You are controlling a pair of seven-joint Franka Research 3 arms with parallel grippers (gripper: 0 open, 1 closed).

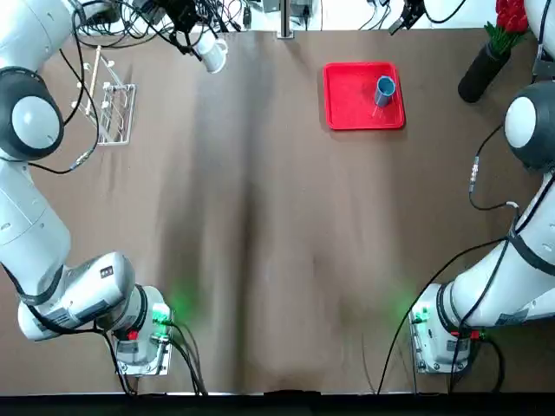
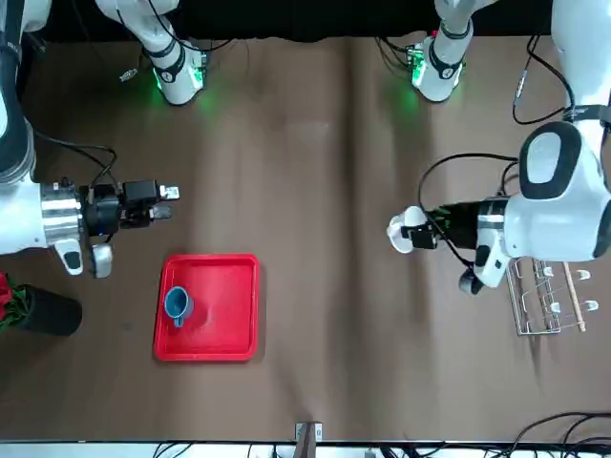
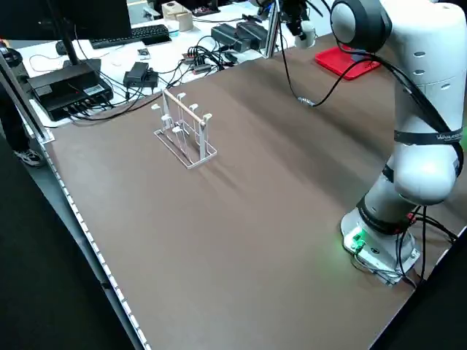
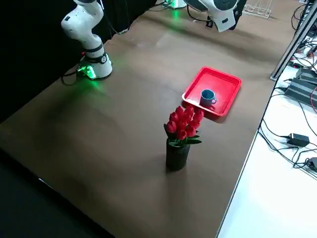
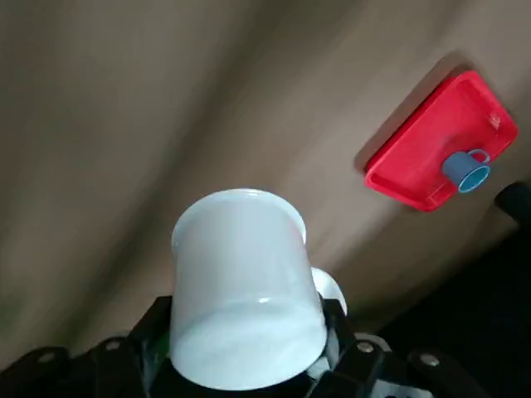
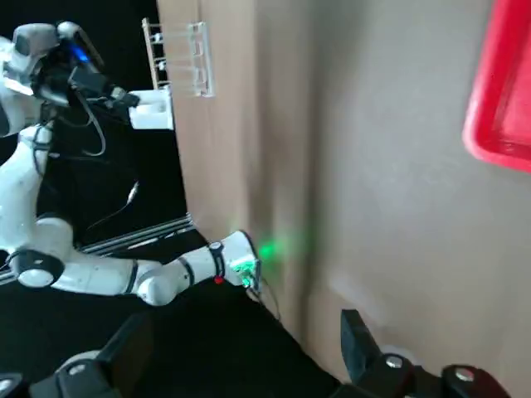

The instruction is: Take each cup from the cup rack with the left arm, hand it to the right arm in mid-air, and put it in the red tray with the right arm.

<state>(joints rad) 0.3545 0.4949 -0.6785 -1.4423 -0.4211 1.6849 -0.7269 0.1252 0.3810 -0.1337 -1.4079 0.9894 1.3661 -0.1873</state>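
Now, going left to right across the table as you see it from overhead:

Cup rack [image 1: 115, 111]: it stands empty near the table's far-left corner, so no cup is left on it.

Left gripper [image 1: 201, 45]: it is clamped on the white cup [image 1: 214, 54], held in the air over the table's far edge, left of centre.

Red tray [image 1: 347, 104]: it lies near the far edge, right of centre; the blue cup [image 1: 384, 89] already sits in its right half.

Right gripper [image 2: 164, 202]: you will find it aloft near the tray, fingers spread wide and holding nothing, well apart from the white cup.

Risk: if you let the left gripper release before the right has closed firmly, the cup will likely drop to the table.

Risk: approach carefully; the grippers could collide at the handover.
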